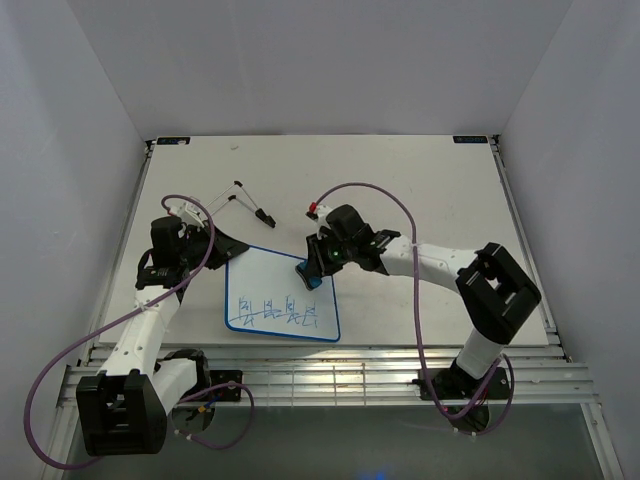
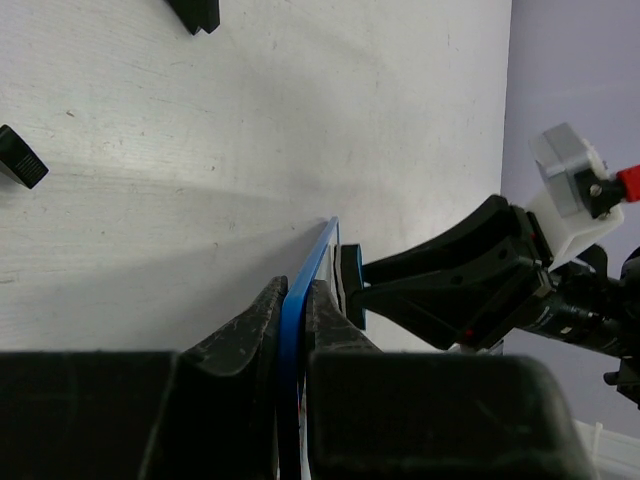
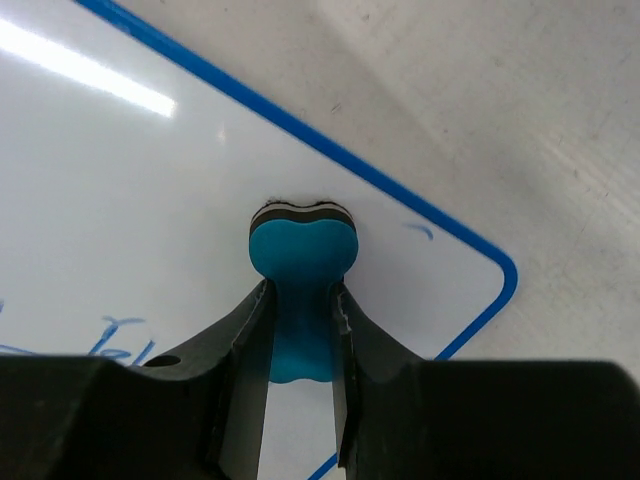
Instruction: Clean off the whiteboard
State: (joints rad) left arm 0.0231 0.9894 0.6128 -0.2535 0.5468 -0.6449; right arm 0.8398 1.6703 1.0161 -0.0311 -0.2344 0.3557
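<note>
Two arms meet at one board. In the top view, the whiteboard (image 1: 262,283) is held up at a tilt over the tabletop (image 1: 420,180) between them, with blue marker lines (image 1: 275,313) across its near half. The left gripper (image 1: 216,250) pinches its far-left rim. The right gripper (image 1: 312,268) holds the blue eraser (image 1: 311,277) down near the far-right corner. No container shows.

In the left wrist view, the left gripper (image 2: 292,300) is clamped on the blue rim of the whiteboard (image 2: 312,262), seen edge-on. The board looks thin, stiff and light, likely to shift under the eraser, so the rim seems the right place to anchor it.

In the right wrist view, the right gripper (image 3: 300,300) is closed on the narrow waist of the eraser (image 3: 300,248). Its felt end presses on the glossy whiteboard (image 3: 150,190) just inside the rounded corner. The eraser looks soft and the surface slick.
</note>
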